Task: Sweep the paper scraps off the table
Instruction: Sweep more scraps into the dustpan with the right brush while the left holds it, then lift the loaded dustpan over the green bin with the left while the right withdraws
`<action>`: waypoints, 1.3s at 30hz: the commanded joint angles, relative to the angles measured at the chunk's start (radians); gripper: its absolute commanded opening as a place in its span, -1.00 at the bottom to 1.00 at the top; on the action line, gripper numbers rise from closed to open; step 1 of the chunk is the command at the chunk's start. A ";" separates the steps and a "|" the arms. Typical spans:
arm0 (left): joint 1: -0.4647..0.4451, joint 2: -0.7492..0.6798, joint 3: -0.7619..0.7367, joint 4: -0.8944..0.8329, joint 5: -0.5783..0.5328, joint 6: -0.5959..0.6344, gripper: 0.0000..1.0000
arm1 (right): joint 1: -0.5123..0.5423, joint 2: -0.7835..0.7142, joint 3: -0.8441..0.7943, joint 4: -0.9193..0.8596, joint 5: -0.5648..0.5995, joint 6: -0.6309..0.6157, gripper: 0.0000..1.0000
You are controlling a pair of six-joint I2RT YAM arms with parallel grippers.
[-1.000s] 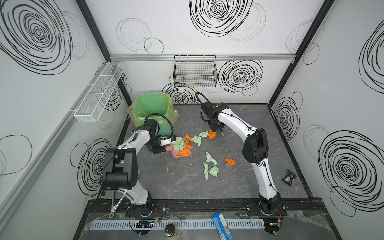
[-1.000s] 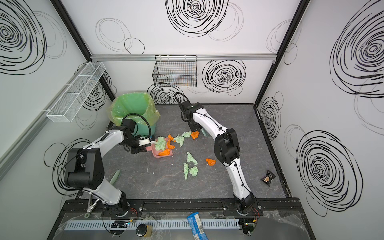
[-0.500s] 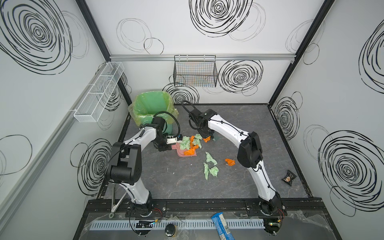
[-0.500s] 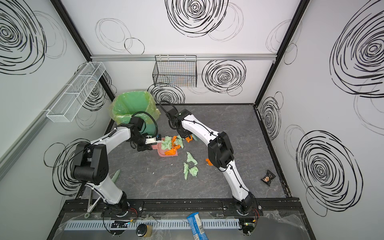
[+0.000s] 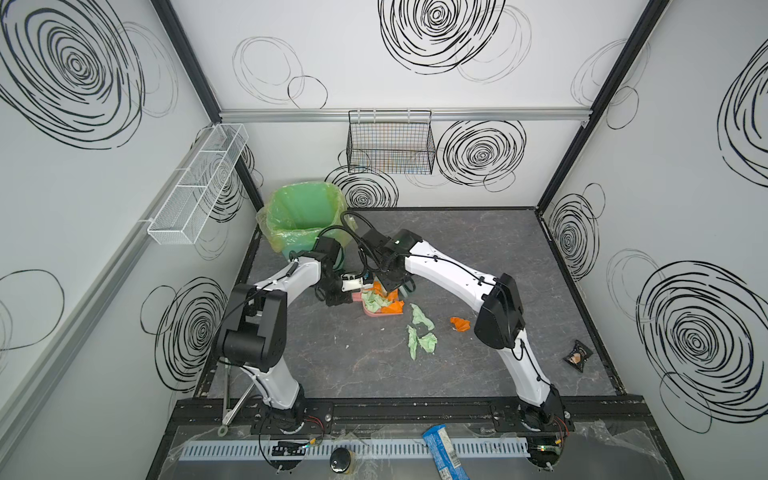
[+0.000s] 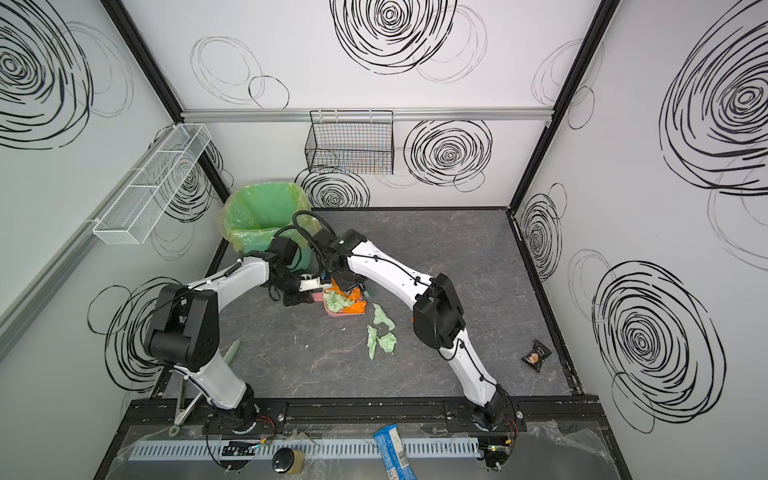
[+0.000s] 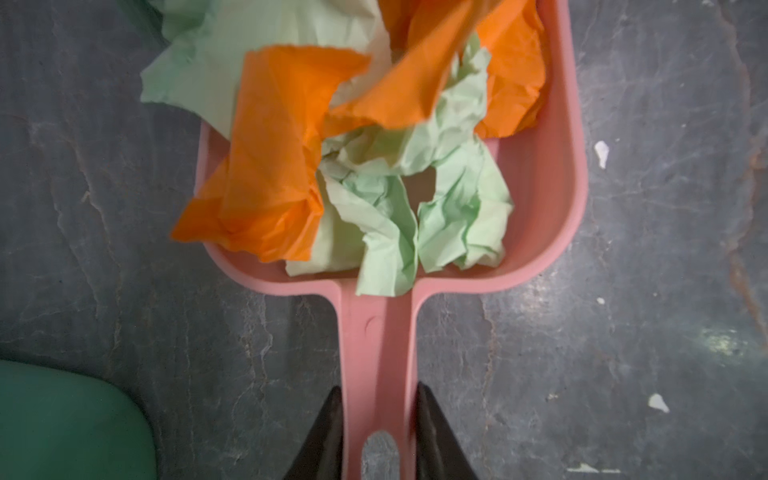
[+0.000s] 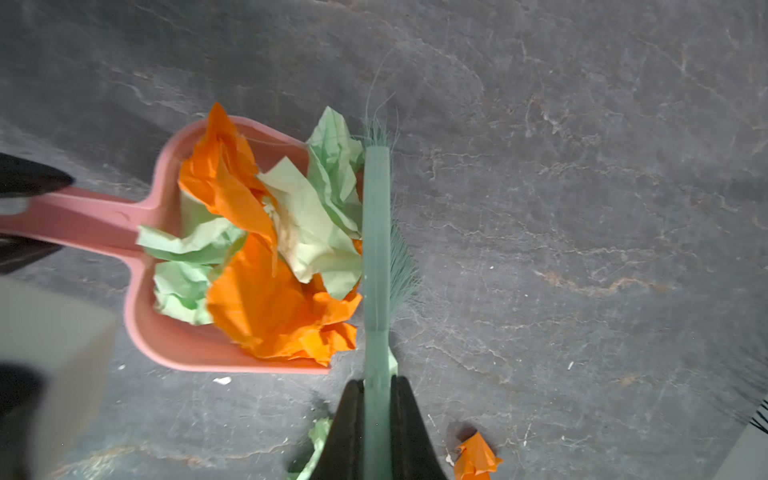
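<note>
Brush (image 8: 376, 232), clamped in right fingers (image 8: 347, 428), has driven more paper scraps (image 8: 266, 266) into the dustpan (image 7: 540, 208) clamped by left fingers (image 7: 326, 436); several remain loose on bench (image 5: 478, 257).

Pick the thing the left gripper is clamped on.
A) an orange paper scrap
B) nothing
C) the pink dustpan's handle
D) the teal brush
C: in the left wrist view the left gripper pinches the handle of the pink dustpan from both sides; the teal brush is in the right gripper.
</note>
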 commanded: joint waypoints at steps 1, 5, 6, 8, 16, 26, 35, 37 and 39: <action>-0.007 -0.039 -0.037 0.031 0.058 -0.039 -1.00 | 0.027 -0.065 -0.037 -0.032 -0.068 0.053 -1.00; -0.003 -0.078 -0.089 0.051 0.086 -0.047 -1.00 | 0.038 -0.149 -0.117 -0.033 -0.031 0.083 -1.00; -0.001 -0.091 -0.101 0.056 0.091 -0.047 -1.00 | 0.038 -0.171 -0.147 -0.033 -0.020 0.091 -1.00; 0.006 -0.118 -0.126 0.074 0.110 -0.049 -1.00 | 0.037 -0.216 -0.204 -0.033 0.002 0.104 -1.00; 0.044 -0.176 -0.170 0.116 0.214 -0.046 -1.00 | 0.024 -0.387 -0.370 -0.030 0.081 0.161 -1.00; 0.082 -0.279 -0.116 0.015 0.253 -0.017 -1.00 | -0.070 -0.581 -0.475 -0.013 0.122 0.183 -1.00; 0.120 -0.423 0.011 -0.195 0.261 0.053 -1.00 | -0.156 -0.717 -0.660 0.063 0.092 0.167 -1.00; 0.129 -0.431 0.049 -0.250 0.262 0.075 -1.00 | -0.164 -0.730 -0.688 0.075 0.085 0.162 -1.00; 0.144 -0.434 0.092 -0.307 0.257 0.104 -1.00 | -0.168 -0.742 -0.711 0.084 0.079 0.159 -1.00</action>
